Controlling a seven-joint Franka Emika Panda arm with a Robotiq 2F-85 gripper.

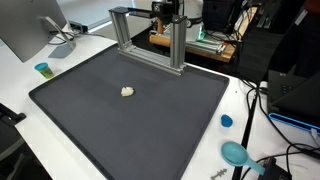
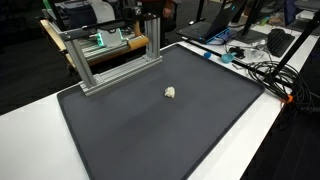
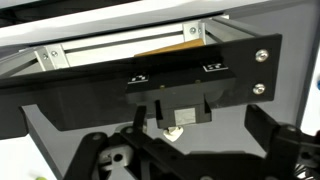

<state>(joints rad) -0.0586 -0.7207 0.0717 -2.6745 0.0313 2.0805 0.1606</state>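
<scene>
A small whitish crumpled lump (image 1: 127, 91) (image 2: 170, 92) lies alone near the middle of a dark mat (image 1: 110, 130) (image 2: 150, 140). At the mat's far edge stands an aluminium bar frame (image 1: 150, 40) (image 2: 105, 55). My gripper (image 1: 166, 9) (image 2: 150, 14) hangs high behind and above that frame, far from the lump. In the wrist view the gripper (image 3: 185, 152) is open, its dark fingers (image 3: 95, 150) spread wide with nothing between them. Beyond them the lump (image 3: 172, 132) shows small, under a black plate (image 3: 200, 75).
The mat lies on a white table (image 1: 20, 95). A monitor (image 1: 25, 30) and a small blue cup (image 1: 42, 69) stand at one corner. A blue cap (image 1: 226, 121), a teal object (image 1: 235, 153) and cables (image 2: 262, 70) lie along another side.
</scene>
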